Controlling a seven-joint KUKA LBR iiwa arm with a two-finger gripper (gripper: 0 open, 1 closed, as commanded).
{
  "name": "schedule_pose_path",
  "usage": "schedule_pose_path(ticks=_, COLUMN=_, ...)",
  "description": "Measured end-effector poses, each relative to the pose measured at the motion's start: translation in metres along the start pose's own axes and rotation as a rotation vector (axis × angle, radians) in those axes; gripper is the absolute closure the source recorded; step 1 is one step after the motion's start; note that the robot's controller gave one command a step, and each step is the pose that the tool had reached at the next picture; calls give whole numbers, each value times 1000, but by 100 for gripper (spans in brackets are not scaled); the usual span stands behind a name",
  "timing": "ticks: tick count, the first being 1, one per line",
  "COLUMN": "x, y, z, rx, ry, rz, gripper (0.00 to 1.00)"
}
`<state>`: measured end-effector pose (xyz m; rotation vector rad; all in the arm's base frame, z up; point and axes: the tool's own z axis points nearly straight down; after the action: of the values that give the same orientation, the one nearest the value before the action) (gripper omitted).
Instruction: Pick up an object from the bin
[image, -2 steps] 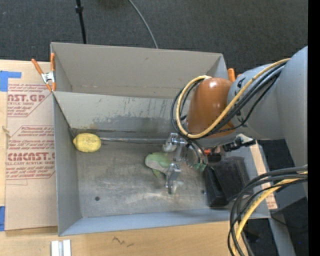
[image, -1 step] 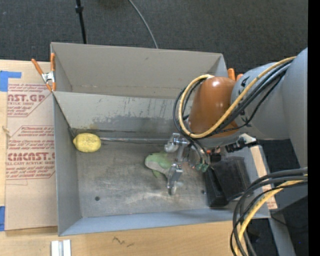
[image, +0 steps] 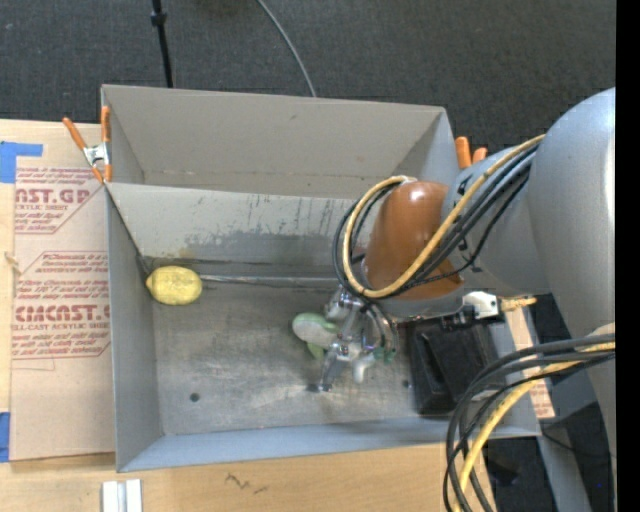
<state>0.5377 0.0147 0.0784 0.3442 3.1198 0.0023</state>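
End effector (image: 340, 364): low in the bin (image: 230, 395), right of centre on the floor, close to the metal. Open or closed: cannot tell, the wrist hardware and cables crowd the tip. Nothing can be made out in its grip.

Nearest thing: pale green rounded piece (image: 312, 327), about ten o'clock from the end effector, just beside it. Touching or a hair apart: cannot tell. Its right end runs in behind the end effector's body, so only the left part is plain. Long axis, as far as visible, lies roughly nine-to-three, tipped a little toward ten-to-four.

Judgement: this offset is what the coming move turns on. The tip sits to the four o'clock side of the green piece, not square over it. A close here would likely catch only its near end or miss. A small shift toward ten o'clock would centre it, with the grip set across the short axis, twelve-to-six.

Farther out: yellow lumpy ball (image: 175, 285), nine-to-ten o'clock, well apart, resting where the floor meets the left and back walls. A much longer reach, and the corner would crowd any approach.

Three o'clock side: a dark flat boxy shape (image: 440, 372) under the arm. Loose thing or part of the rig: cannot tell.

The floor toward seven and eight o'clock is bare scuffed metal.
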Motion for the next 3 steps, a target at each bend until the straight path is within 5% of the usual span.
schedule_pose_path(ticks=1, x=-6, y=6, z=3, rx=-3, ry=-17, rz=14, gripper=100)
schedule_pose_path(ticks=3, x=-6, y=6, z=3, rx=-3, ry=-17, rz=14, gripper=100)
